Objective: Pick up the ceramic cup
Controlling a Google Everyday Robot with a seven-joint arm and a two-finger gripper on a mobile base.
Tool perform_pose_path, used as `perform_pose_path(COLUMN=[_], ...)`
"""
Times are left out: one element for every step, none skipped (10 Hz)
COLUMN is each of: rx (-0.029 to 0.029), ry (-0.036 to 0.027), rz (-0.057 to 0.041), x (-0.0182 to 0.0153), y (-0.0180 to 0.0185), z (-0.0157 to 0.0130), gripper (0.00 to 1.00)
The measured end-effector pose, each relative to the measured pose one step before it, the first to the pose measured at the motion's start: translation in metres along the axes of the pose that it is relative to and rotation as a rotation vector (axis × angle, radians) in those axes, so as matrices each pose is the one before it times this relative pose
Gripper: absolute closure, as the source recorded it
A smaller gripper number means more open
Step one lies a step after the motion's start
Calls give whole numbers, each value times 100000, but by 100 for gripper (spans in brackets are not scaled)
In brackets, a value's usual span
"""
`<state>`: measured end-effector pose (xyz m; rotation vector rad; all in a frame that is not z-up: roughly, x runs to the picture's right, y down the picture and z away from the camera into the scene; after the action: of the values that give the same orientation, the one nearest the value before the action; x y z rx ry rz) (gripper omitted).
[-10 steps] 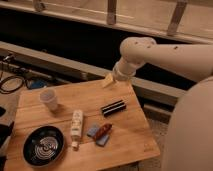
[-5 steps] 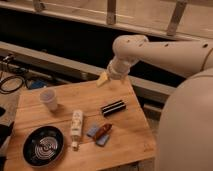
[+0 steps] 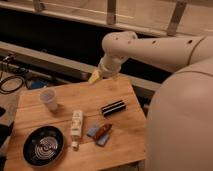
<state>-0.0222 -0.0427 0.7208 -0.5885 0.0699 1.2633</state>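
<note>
Plainly, the gripper (image 3: 95,76) hangs over the far edge of the worktop (image 3: 131,136), jaws apart and empty. The ceramic cup (image 3: 48,98) stands upright near the left edge, well apart from it. Best to swing left, descend straddling the cup's wall, then close gently so it doesn't tip.

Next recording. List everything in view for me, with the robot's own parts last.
ceramic cup: one, whitish, upright on the table's left part
bowl: one, dark, table's near left corner
bottle: one, white, lying right of the bowl
black bar: one, black, table's right part
packet: one, blue and brown, beside the bottle
table: one, light wood, centre
cables: black, floor at left
arm: one, white, from right
gripper: one, yellowish, open, empty, over the table's far edge
</note>
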Motion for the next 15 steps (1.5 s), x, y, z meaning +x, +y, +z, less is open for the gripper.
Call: perform_pose_path(rx=[-105,330,35,-162,-393,-292,-173,43,-313,-321,-436,-647,-333,-479,-688], ry=[1,52,-69,100,123,41,91,28,15,-156,-267,-347,-158,-15,-436], rz=[-656,-476,-208,-1060,-1685,-1179,-719,-653,-297,-177,-876,-1538,-638,-975,-1230], x=[-424,-135,-47,-312,-827,-827,-491,-273,-9,-81,-450,-1060,-966,-1151,-1107], y=[641,60,-49,524,1236,1158,721,320,-124,16,575,1250,904,1169,1128], z=[142,-57,-104,78,365,307,237,-33,-98,-68,86,300,326,459,262], gripper=[21,21,21,21,21,21,21,21,21,21,21,21,21,21,21])
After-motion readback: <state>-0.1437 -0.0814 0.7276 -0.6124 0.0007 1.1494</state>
